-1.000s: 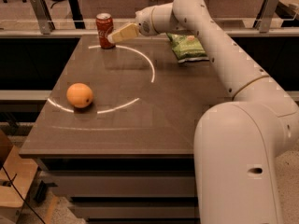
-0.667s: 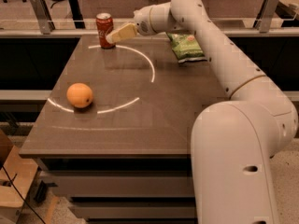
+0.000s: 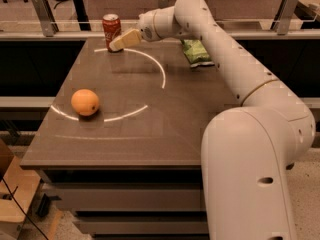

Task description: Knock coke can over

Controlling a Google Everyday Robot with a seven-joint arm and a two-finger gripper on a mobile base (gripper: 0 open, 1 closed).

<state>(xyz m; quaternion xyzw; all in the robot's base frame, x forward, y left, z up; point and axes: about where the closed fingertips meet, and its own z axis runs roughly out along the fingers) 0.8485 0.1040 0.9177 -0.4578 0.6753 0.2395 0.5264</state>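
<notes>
Orange (image 3: 85, 102) lies well apart, left of and nearer than the fingers; not involved. Can (image 3: 111, 26) stands upright, just behind the fingertips. Gripper (image 3: 116, 45) is open and holds nothing. Judged step: still positioning, with the next move leftward in front of the can, not yet tipping it.
</notes>
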